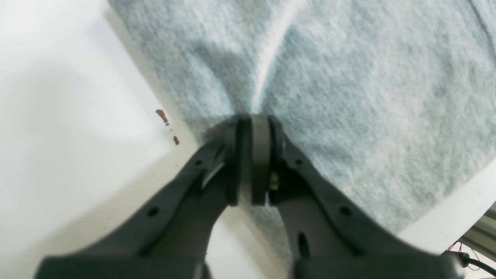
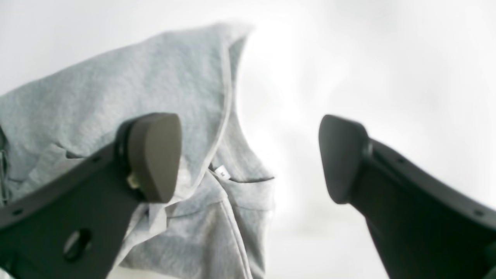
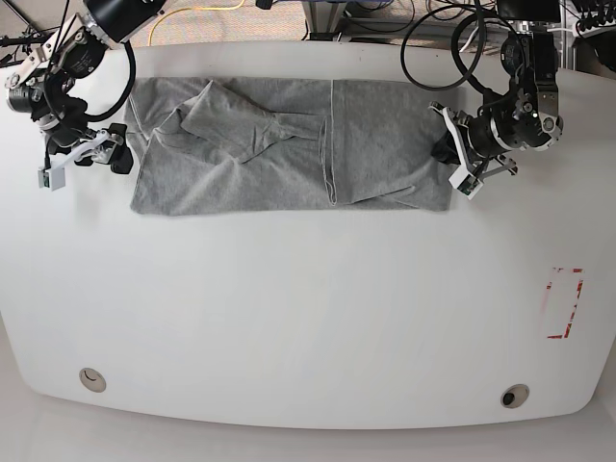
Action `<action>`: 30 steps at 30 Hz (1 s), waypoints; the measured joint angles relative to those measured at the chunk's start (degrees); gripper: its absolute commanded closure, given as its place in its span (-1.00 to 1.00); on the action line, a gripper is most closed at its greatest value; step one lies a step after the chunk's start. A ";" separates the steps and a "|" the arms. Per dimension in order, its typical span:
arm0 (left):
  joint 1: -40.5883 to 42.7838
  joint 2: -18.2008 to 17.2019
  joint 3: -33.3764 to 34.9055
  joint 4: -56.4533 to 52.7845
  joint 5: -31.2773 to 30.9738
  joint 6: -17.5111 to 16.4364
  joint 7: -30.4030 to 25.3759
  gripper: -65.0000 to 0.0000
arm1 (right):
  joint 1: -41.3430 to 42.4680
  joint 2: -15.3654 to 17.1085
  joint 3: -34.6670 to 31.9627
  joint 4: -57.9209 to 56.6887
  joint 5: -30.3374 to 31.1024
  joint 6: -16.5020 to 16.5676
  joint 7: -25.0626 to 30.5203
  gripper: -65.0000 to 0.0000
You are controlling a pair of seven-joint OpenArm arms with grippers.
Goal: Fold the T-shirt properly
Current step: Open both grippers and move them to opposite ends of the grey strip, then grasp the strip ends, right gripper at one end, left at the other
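Observation:
The grey T-shirt lies flat along the far side of the white table, folded into a long band with a sleeve laid across it. In the base view my left gripper is at the shirt's right end. The left wrist view shows this gripper shut on a pinch of the T-shirt, with a crease running away from the pads. My right gripper hangs just off the shirt's left end. Its jaws stand wide open and hold nothing, with the T-shirt rumpled just beyond them.
A red tape rectangle marks the table at the right. Two round holes sit near the front edge. Cables run behind the table's far edge. Small brown marks dot the table beside the shirt's edge.

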 measured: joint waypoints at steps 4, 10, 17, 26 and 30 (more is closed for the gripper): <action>-0.02 -0.02 0.00 0.00 0.02 -0.02 0.00 0.91 | -0.35 0.61 0.20 -5.20 0.59 0.02 0.39 -0.55; -0.02 -0.02 0.00 0.00 0.00 0.00 0.00 0.91 | -2.08 -0.02 -0.44 -6.10 1.25 0.02 1.68 -0.55; 0.02 0.00 0.00 0.00 0.02 0.00 0.02 0.91 | -2.21 -1.55 -3.98 -6.14 1.22 0.00 2.47 -0.55; 0.00 0.00 -0.11 0.00 0.02 0.00 0.04 0.91 | -2.71 -3.43 -7.32 -6.12 2.03 0.02 4.13 -0.55; 0.00 -0.02 -0.11 0.00 0.02 0.00 0.02 0.91 | -3.17 -4.28 -9.42 -6.03 2.19 0.04 5.75 -0.55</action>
